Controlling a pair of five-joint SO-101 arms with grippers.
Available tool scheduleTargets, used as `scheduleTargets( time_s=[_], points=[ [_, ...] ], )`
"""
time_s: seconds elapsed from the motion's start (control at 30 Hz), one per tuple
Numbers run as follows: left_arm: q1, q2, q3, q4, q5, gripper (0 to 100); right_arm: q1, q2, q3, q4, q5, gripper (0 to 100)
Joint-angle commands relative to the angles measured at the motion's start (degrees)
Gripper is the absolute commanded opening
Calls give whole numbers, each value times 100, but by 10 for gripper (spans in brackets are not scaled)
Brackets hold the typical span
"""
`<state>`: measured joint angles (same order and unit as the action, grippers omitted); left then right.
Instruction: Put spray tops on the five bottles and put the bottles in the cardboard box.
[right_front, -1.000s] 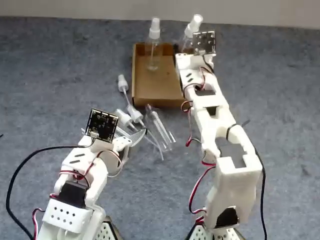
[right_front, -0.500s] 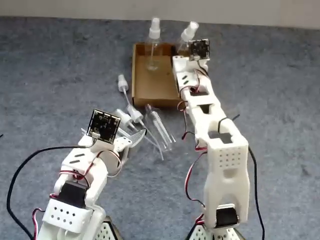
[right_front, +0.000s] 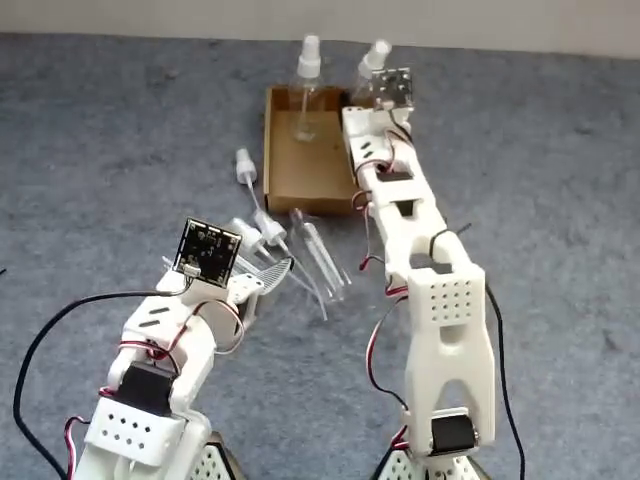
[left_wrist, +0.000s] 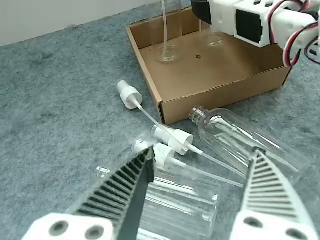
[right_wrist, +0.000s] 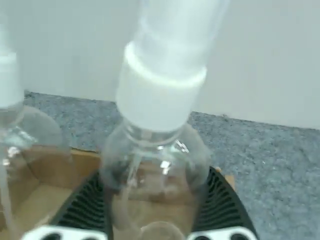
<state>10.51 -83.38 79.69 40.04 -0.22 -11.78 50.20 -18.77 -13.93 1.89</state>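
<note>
High view, bottle (right_front: 372, 72): nearly upright, top up, over upper-right corner of box (right_front: 300, 178).
Right gripper (right_wrist: 152, 205): clamps it.
Left gripper (left_wrist: 202, 160): spread, empty.

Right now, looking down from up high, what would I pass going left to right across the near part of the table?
Left arm → clear bottle lying down → right arm.

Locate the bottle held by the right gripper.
In the high view, the capped bottle sits in the right gripper at the far right corner of the cardboard box, beside the upright bottle already inside.
</note>
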Motion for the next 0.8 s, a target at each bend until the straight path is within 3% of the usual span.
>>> scheduleTargets(
  time_s=[0.0, 0.37, 0.53, 0.77],
  points=[
    [-48, -4, -22, -53, -44, 245, -13, -207, -488, 13, -44, 4],
    [-48, -4, -22, -53, -44, 245, -75, -207, -488, 22, -26, 12],
    [-48, -4, -22, -53, -44, 245, -75, -198, -470, 31, -26, 98],
    [-48, -4, -22, -53, -44, 245, -84, -66, -479, 31, -26, 109]
  ],
)
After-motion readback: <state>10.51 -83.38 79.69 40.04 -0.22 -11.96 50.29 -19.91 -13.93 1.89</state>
